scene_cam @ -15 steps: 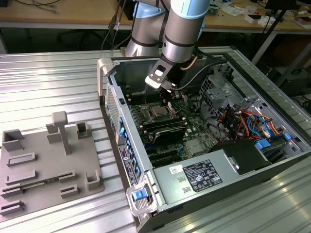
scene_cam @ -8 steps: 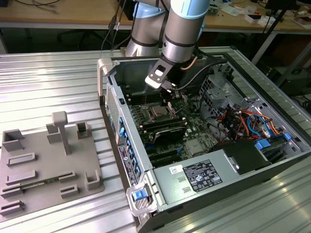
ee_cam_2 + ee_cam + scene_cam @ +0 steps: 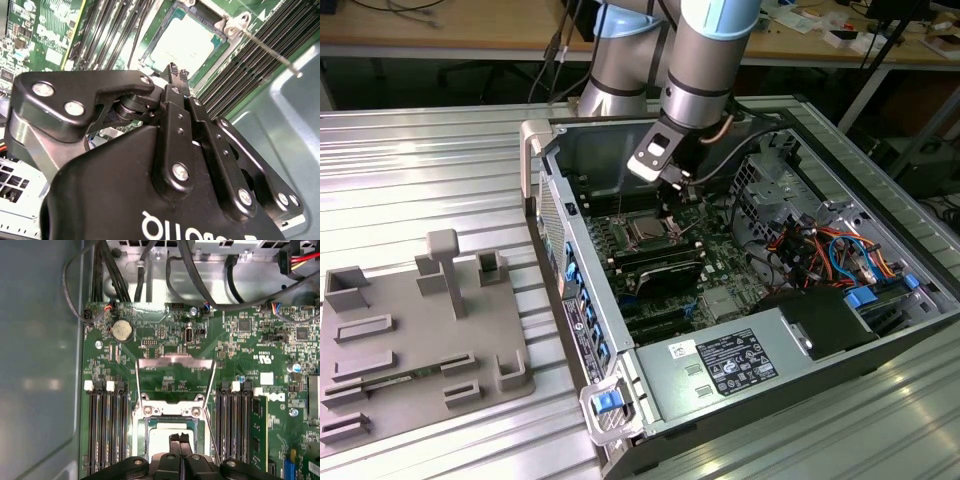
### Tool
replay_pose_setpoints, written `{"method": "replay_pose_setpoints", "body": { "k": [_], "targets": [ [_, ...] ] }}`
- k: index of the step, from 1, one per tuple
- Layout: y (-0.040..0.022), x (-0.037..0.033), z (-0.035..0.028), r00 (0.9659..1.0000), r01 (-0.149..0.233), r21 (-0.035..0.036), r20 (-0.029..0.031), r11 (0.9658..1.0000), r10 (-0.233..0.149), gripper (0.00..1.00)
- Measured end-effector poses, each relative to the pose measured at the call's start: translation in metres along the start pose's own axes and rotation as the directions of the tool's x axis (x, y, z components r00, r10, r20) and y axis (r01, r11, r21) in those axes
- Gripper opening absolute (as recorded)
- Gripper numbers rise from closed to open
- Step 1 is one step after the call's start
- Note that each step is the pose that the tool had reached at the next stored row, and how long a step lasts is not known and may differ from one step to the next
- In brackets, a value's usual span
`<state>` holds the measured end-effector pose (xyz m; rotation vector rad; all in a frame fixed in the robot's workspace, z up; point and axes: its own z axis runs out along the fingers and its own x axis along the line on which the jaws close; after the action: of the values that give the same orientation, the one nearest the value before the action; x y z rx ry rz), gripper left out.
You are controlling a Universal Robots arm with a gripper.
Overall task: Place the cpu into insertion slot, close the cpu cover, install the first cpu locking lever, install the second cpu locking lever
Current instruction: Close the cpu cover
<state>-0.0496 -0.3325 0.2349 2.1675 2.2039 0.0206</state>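
The black gripper [image 3: 179, 439], slim fingers [image 3: 174, 442] clenched together on nothing, hung close over the square silver-grey cpu [image 3: 159, 440], which lay at its seven o'clock in the exterior view.

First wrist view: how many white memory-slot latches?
4. Two white latches stand on the insertion slot's side nearer the case wall, two opposite. Others may hide behind the gripper.
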Motion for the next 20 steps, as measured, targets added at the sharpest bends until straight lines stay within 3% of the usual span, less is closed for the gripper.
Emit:
{"method": "replay_pose_setpoints", "body": {
  "k": [4,10,13,16,20],
  "targets": [
    [0.0033,0.0,-0.0002,1.0,0.0,0.0002,0.0003,1.0,0.0,0.11],
    [0.0041,-0.0002,-0.0059,1.0,0.0,-0.0001,0.0,1.0,0.0,0.11],
    [0.0083,-0.0002,-0.0058,1.0,0.0,0.0,0.0003,1.0,0.0,0.11],
    [0.0172,-0.0004,-0.0054,1.0,0.0,0.0001,0.0003,1.0,0.0,0.11],
    [0.0188,-0.0004,-0.0054,1.0,0.0,0.0001,0.0005,1.0,0.0,0.11]
  ]
}}
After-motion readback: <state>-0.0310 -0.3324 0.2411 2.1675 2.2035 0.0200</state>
